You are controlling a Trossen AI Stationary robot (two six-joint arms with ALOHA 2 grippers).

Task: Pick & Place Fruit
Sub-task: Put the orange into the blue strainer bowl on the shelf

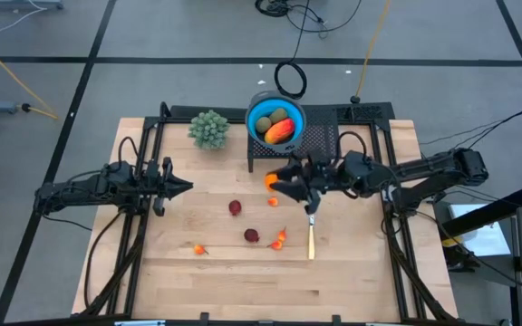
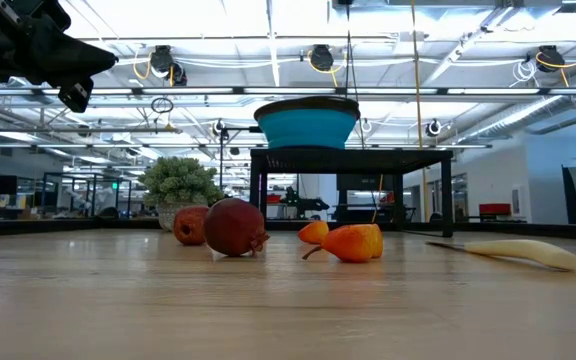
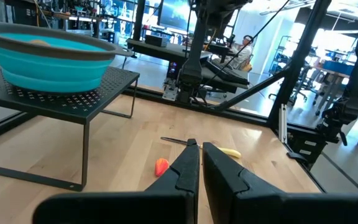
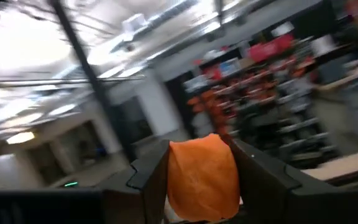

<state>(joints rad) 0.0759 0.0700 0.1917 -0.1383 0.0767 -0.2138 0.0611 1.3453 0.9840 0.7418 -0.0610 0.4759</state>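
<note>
My right gripper (image 1: 277, 182) reaches in from the table's right and is shut on a small orange fruit (image 4: 202, 177), just in front of the black rack (image 1: 320, 140). On the rack stands the blue bowl (image 1: 259, 110), which holds an orange-red fruit (image 1: 280, 131) and brownish-green ovals. Two dark red fruits (image 1: 235, 207) (image 1: 252, 235) and tiny orange ones (image 1: 273, 202) (image 1: 279, 240) (image 1: 199, 248) lie on the wooden table. My left gripper (image 1: 185, 187) hangs shut and empty over the table's left part, pointing right. My right gripper pinches the orange fruit by its two opposite sides (image 4: 174, 180) between the two fingers (image 4: 151, 174). The fingers come about level from the table's right. The fruit is lifted clear of the table and bulges out past the fingertips.
A pale green bushy plant (image 1: 208, 129) stands at the back, left of the bowl. A knife (image 1: 312, 237) with a pale handle lies on the table below my right gripper. Black frame bars run along the table's left and right sides. The nearest strip of the board (image 1: 261, 281) is bare wood.
</note>
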